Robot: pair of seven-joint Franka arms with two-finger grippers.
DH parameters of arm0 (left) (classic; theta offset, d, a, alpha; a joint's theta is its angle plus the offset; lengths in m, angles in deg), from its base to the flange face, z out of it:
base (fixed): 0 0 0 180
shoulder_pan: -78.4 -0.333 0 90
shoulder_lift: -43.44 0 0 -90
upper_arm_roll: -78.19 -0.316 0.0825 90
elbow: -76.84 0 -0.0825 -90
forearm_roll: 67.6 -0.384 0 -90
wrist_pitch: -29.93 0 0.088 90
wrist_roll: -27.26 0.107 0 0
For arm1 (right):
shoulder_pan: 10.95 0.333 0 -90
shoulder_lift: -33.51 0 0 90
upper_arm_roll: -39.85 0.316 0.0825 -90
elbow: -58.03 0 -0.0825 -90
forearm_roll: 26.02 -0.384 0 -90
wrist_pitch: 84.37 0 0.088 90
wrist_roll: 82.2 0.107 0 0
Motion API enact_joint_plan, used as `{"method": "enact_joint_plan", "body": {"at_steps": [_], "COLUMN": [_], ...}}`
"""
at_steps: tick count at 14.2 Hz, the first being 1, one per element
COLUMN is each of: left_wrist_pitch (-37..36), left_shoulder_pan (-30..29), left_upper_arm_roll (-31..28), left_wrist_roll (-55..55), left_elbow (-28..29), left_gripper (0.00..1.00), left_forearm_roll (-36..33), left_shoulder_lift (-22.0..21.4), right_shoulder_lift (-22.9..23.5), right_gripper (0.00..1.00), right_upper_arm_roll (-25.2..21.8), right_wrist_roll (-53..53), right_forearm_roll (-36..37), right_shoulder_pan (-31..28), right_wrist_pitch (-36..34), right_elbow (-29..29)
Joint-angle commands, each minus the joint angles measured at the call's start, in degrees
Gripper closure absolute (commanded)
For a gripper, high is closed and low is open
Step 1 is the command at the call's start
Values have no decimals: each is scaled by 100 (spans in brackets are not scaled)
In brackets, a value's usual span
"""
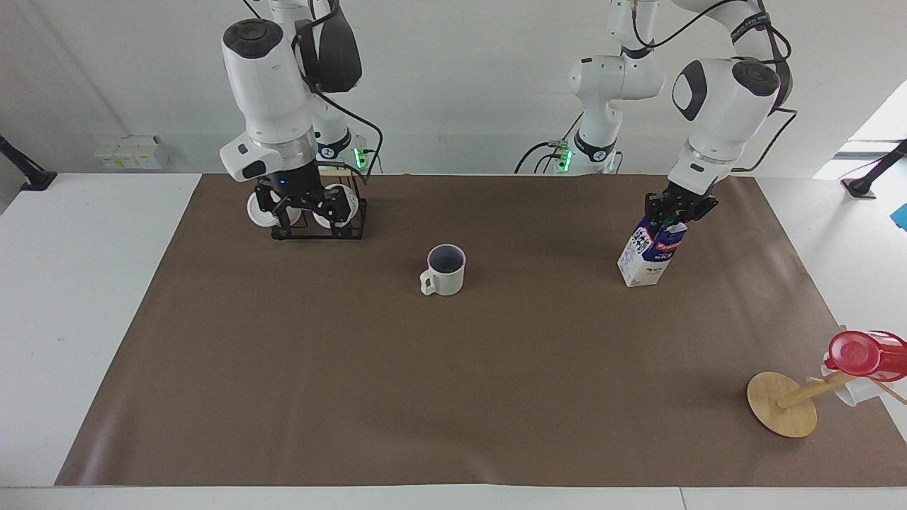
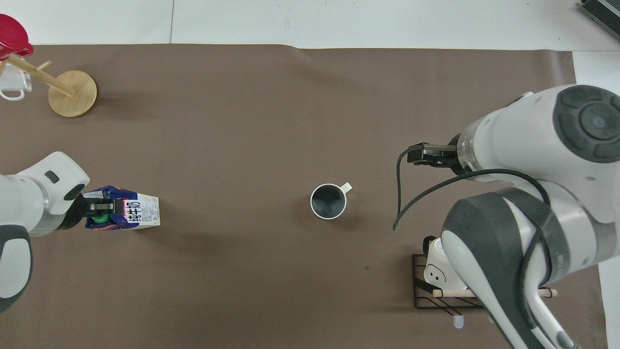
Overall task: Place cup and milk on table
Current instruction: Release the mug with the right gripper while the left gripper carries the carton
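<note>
The left end effector (image 1: 667, 214) is clamped on the slanted top of the milk (image 1: 652, 253), which stands upright below it with its base on the brown worktop (image 1: 453, 397). The right end effector (image 1: 306, 207) hangs with its fingers spread and nothing between them, over the worktop, clear of the black wire rack (image 1: 319, 230) holding two white mugs (image 1: 261, 210). The cup (image 1: 444, 270) stands upright on the worktop between the two end effectors, well apart from both, its handle toward the right arm's end.
</note>
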Motion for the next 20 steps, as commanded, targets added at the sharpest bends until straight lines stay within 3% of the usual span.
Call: {"method": "enact_joint_plan", "body": {"at_steps": [1,4,8,14,17,20], "left_wrist_pitch": [17,-71,-141,-492,-554,-484], "left_shoulder_pan": [83,240,934,1831,2235,2622], "left_upper_arm_roll": [-15,2,2,20,29,20], "left_wrist_roll": [-11,-335,-1282,-2435,-2857,-3437], "left_elbow": [-88,-237,-369,-1028,-1397,-1722], "left_gripper": [57,59,59,59,59,59], "left_forearm_roll": [-7,-7,-7,-7,2,2], "left_shoulder_lift": [-44,-35,-9,351,658,1009], "right_shoulder_lift": [-235,-254,-236,-289,-587,-561], "right_gripper": [0,0,0,0,0,0], "right_upper_arm_roll": [54,54,54,45,10,-60], "right_wrist_roll": [-369,-431,-677,-941,-985,-1159], "right_forearm_roll": [-117,-117,-135,-205,-407,-311], "right_shoulder_pan": [-343,-520,-722,-819,-836,-951], "right_wrist_pitch": [-143,-502,-1143,-2163,-2112,-2103], "right_elbow": [47,-347,-945,-1552,-1168,-1192]}}
